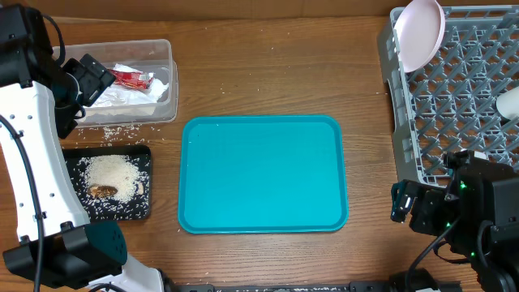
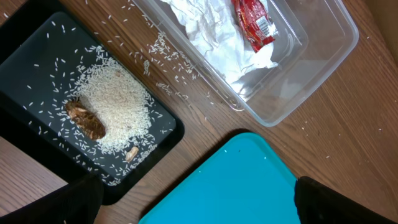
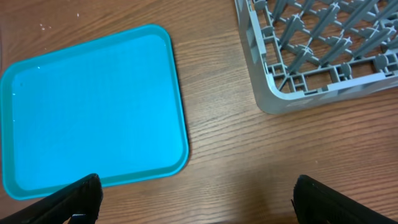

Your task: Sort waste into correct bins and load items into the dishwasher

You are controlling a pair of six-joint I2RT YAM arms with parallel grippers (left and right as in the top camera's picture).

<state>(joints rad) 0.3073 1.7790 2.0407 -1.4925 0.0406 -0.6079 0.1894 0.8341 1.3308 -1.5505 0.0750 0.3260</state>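
The clear tub [image 1: 172,81] at the back left holds crumpled napkins [image 2: 211,37] and a red wrapper [image 2: 254,25]. In front of it, the black tray [image 2: 37,68] carries a rice pile [image 2: 118,106] and a brown scrap [image 2: 87,118]. A pale pink plate [image 1: 422,32] stands on edge in the grey dish rack [image 1: 458,89], and a white item [image 1: 509,101] shows at its right edge. My left gripper [image 2: 199,211] hangs open and empty over the tub's near side. My right gripper [image 3: 196,208] is open and empty over bare table, in front of the rack.
An empty teal serving tray [image 1: 262,174] lies mid-table between the bins and the rack. Loose rice grains [image 1: 113,132] are scattered on the wood between the tub and the black tray. Both arm bases stand at the near edge.
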